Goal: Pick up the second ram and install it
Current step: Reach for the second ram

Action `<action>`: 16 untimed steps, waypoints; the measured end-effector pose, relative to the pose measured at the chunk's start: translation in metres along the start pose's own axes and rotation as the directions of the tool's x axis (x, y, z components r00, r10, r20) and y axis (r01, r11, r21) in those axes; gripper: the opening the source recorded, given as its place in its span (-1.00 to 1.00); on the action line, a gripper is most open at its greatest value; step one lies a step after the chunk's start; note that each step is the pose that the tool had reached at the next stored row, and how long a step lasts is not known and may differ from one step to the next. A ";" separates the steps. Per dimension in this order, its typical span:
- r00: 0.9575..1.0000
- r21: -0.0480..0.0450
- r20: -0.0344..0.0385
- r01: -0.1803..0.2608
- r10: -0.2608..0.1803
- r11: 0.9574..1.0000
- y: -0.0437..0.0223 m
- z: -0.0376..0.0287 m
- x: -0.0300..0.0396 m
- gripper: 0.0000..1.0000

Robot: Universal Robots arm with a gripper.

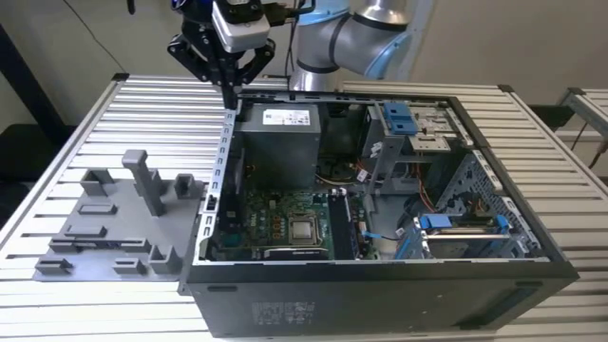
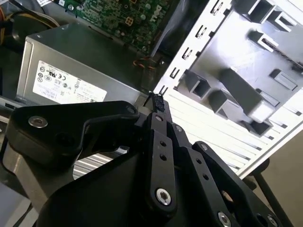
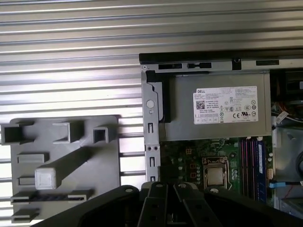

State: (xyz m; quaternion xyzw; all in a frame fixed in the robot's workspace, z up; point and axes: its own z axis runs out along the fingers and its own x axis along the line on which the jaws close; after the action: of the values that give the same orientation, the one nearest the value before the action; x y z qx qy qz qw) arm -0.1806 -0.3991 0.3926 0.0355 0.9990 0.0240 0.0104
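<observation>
**Gripper [image 2: 157, 101] links loom closest, fingertips together and empty; second ram [image 3: 52, 195] not yet lifted**

As I read it, the second ram is the thin dark strip standing on edge in the long slot of the grey holder tray [image 3: 106, 189], seen from above in the first wrist view. It is too slim to be sure of, so that is a judgement. The tray lies on the slatted metal table [image 3: 71, 42], just beside the open computer case [image 1: 380, 292], on the exterior view's left of it.

Inside the case the motherboard [image 1: 275, 214] lies flat, with the processor socket [image 3: 215, 176] uncovered. The memory slots [image 3: 251, 165] run alongside that socket, near the grey power supply [image 3: 222, 130]. 1 slot appears to carry a blue strip, perhaps a stick already seated, though I cannot tell for certain.

The gripper hangs over the corner of the case nearest the power supply, well above both the tray and the slots. Its black fingertips meet at a point with nothing visible between them, so it is closed on nothing. It touches neither the ram nor the tray.

By my judgement the task stands at its very start. The ram has not been picked up from the tray, and it has not been seated in a slot, so both of the 2 steps are left
</observation>
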 end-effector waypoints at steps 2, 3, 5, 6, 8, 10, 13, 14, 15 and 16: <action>1.000 0.000 0.000 0.000 0.000 1.000 -0.0003 -0.0001 0.0042 -0.79; 1.000 0.000 0.000 0.000 0.000 1.000 -0.0004 -0.0001 0.0058 -0.79; 1.000 0.000 0.000 0.000 0.000 1.000 -0.0007 -0.0002 0.0094 -0.79; 1.000 0.000 0.000 0.000 0.000 1.000 -0.0008 -0.0003 0.0113 -0.79; 1.000 0.000 0.000 0.000 0.000 1.000 -0.0011 -0.0003 0.0156 -0.79; 1.000 0.000 0.000 0.000 0.000 1.000 -0.0014 -0.0004 0.0202 -0.79; 1.000 0.000 0.000 0.000 0.000 1.000 -0.0020 -0.0006 0.0283 -0.79; 1.000 0.000 0.000 0.000 0.000 1.000 -0.0022 -0.0007 0.0308 -0.79; 1.000 0.000 0.000 0.000 0.000 1.000 -0.0023 -0.0007 0.0325 -0.79; 1.000 0.000 0.000 0.000 0.000 1.000 -0.0025 -0.0008 0.0352 -0.79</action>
State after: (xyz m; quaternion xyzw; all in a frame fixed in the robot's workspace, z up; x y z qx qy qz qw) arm -0.2159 -0.3991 0.3926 0.0354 0.9990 0.0240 0.0104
